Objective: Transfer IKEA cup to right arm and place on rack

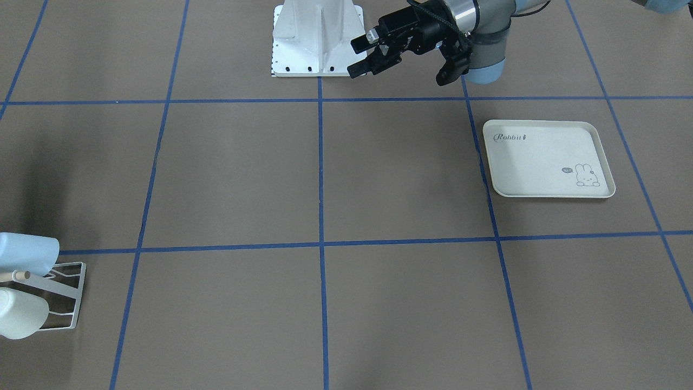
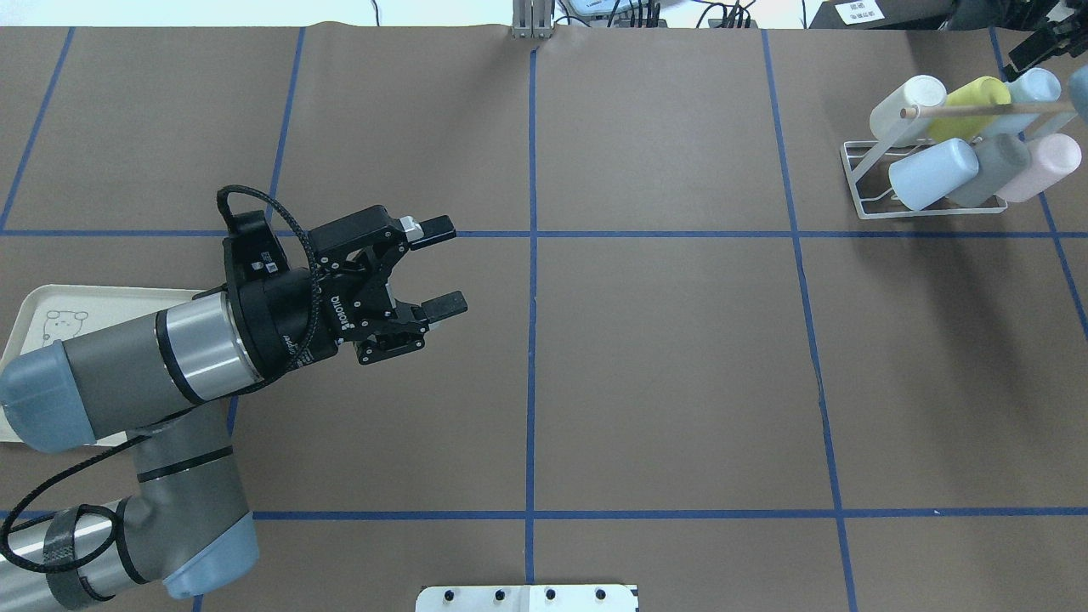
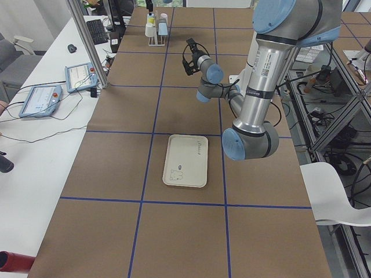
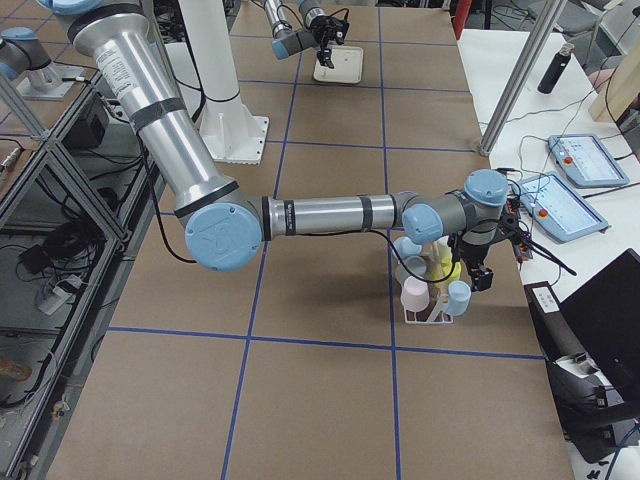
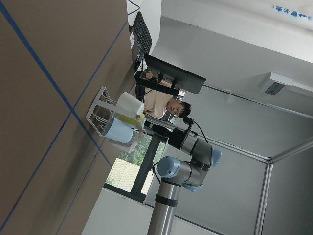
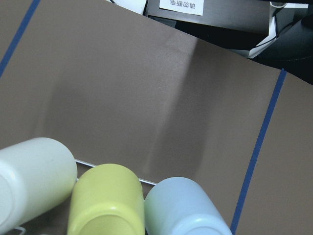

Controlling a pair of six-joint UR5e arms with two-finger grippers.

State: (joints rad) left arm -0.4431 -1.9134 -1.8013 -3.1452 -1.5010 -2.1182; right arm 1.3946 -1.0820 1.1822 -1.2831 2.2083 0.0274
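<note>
On the brown paper desk [image 2: 663,365], gridded with blue tape [image 2: 531,340], the rack [image 2: 858,183] stood at the far right edge, pastel cups [image 2: 931,174] lying on it; we could not tell which one the task meant. A white bench [image 3: 35,150] with tablets [image 3: 37,98] ran alongside. The left jaws hung spread and empty, marked Robotiq; the right jaws were empty too, though whether open or shut we could not tell. The cream tray [image 1: 541,162] read "Rabbit".

Overhead & front cams, opp. sides, share rack [image 2: 977,109]
</note>
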